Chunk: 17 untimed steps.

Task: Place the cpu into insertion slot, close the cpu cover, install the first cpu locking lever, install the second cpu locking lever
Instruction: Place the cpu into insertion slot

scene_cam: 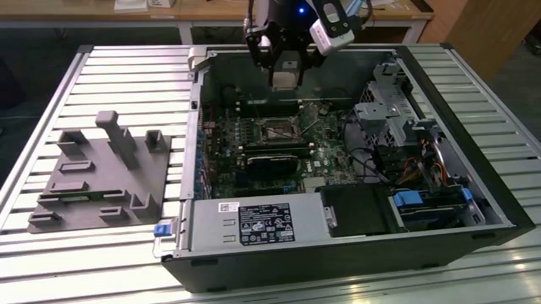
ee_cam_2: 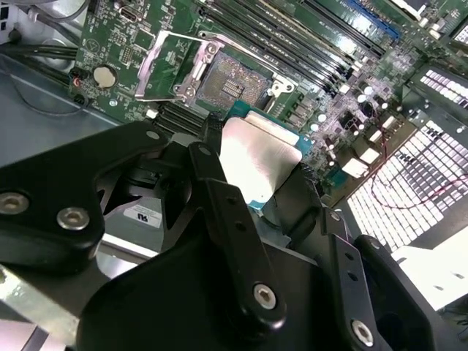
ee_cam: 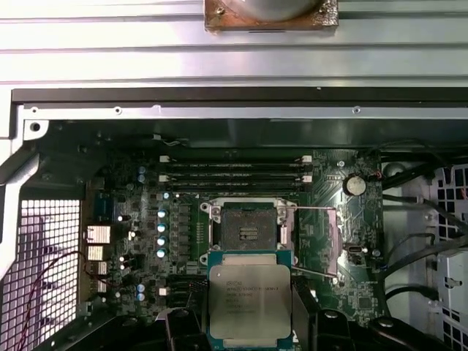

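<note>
Pale silver-grey with faint dark print across the top of the cpu (ee_cam: 248, 300), teal-green around its rim, matt black on the tool (ee_cam_2: 257, 172). Dark centre and thin silvery border for the insertion slot (ee_cam: 247, 234), bright silver for the cpu cover (ee_cam_2: 150, 69), deep green dotted with small silver and pale-blue parts for the circuit board (ee_cam_2: 106, 33). Black for the computer case (scene_cam: 338, 259), black-and-white for its label (scene_cam: 263, 223), blue for a small tab (scene_cam: 163, 229), plain mid-grey for the moulded fixture (scene_cam: 101, 183), silver in ribbed stripes for the bench (scene_cam: 127, 63).
</note>
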Available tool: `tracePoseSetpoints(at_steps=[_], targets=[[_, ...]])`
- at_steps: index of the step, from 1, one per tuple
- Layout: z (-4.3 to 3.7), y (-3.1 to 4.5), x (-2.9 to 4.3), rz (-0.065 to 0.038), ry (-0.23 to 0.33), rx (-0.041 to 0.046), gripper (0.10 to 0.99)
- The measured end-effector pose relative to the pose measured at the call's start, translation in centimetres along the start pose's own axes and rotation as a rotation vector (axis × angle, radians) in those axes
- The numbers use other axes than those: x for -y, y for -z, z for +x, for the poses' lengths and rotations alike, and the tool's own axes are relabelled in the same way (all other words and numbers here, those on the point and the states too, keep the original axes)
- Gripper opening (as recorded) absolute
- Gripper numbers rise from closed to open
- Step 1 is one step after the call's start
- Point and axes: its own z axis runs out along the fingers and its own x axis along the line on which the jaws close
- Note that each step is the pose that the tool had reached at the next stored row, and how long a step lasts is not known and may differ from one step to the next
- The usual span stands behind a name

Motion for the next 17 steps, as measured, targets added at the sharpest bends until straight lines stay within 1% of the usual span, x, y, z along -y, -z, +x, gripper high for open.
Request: tracePoseSetpoints(at_steps=[17], targets=[[-0.04, -1.98, 0.18, 0.000, 0.000, 0.0000, 0.541]])
